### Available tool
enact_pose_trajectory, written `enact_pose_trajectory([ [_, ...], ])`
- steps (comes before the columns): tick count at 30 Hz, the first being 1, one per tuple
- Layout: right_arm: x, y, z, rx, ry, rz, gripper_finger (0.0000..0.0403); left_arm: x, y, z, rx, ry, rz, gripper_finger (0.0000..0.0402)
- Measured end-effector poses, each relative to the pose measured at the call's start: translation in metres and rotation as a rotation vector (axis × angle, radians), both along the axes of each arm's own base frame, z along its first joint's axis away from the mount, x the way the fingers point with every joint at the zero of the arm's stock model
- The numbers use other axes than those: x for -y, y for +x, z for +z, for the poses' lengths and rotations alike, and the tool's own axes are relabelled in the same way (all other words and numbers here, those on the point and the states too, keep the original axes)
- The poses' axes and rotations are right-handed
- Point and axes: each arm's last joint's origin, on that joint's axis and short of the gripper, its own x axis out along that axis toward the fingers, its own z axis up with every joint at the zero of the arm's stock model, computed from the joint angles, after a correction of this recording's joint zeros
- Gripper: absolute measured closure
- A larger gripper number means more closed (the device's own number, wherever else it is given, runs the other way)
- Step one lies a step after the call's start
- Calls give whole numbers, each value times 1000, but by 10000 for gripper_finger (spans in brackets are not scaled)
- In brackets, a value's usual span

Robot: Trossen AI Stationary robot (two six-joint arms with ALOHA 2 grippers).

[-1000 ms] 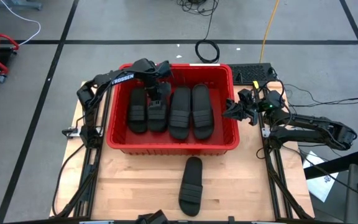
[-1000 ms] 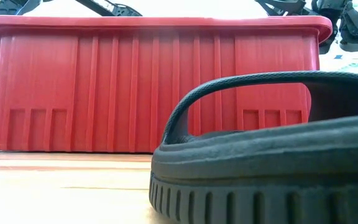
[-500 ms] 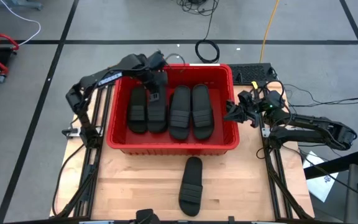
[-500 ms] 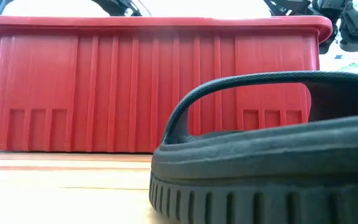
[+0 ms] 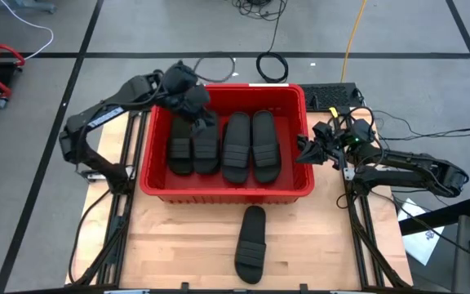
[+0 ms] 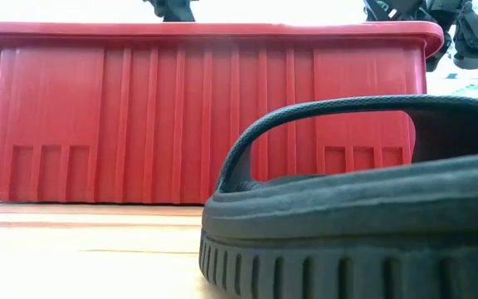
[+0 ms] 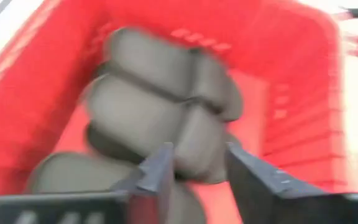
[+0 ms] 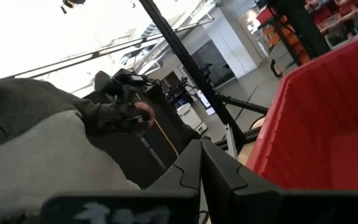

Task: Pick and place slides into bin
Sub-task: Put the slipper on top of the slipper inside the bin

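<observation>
From above, four slides [image 5: 223, 145] lie side by side in the red bin [image 5: 227, 190]; a fifth slide [image 5: 250, 243] rests on the counter [image 5: 170, 245] just in front.

The left gripper [image 5: 192, 110] hovers over the bin's back-left corner.

Its wrist view shows jaws parted, empty.

The right gripper [image 5: 304, 149], jaws clenched, waits beside the bin.

You have a pale wooden desk [image 5: 178, 237] of butcher-block planks. Two things sit directly on it — the red bin [image 5: 227, 189], toward the far edge and spanning most of the width, and a single black slide [image 5: 250, 243] lying on the bare wood just in front of the bin, right of centre.
</observation>
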Motion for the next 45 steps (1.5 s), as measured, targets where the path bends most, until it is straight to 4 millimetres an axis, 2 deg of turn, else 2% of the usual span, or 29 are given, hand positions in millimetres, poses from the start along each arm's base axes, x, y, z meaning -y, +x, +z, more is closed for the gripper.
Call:
enact_pose_trajectory([
  [4,0,0,0,0,1,1,403,28,11,5,54,5,-147,366],
  [6,0,0,1,2,9,5,403,38,14,4,59,-9,-231,389],
  [10,-2,-4,9,84,-13,-74,403,59,19,5,97,36,-461,389],
  [13,-5,-13,18,206,-83,-212,403,67,21,5,112,36,-527,399],
  [16,-8,-22,16,215,-83,-345,403,71,16,13,159,52,-514,400],
  [20,-16,-30,-1,44,-42,-409,403,86,8,20,320,74,-519,401],
  [22,-22,-34,-5,12,-58,-463,403,95,7,19,415,54,-503,401],
  [24,-28,-39,-1,60,-92,-540,403,104,7,16,458,16,-458,401],
  [26,-33,-45,5,123,-126,-597,403,112,6,8,426,-23,-405,401],
  [29,-39,-52,9,177,-156,-632,403,128,8,-3,372,-1,-356,401],
  [31,-42,-55,10,195,-168,-631,403,140,10,-2,384,27,-356,401],
  [35,-47,-58,12,212,-155,-577,403,153,25,-1,451,-52,-354,401],
  [40,-51,-60,13,203,-99,-435,403,170,59,-28,401,-228,-447,401],
  [45,-55,-63,16,220,-87,-331,403,187,92,-52,420,-333,-540,401],
])
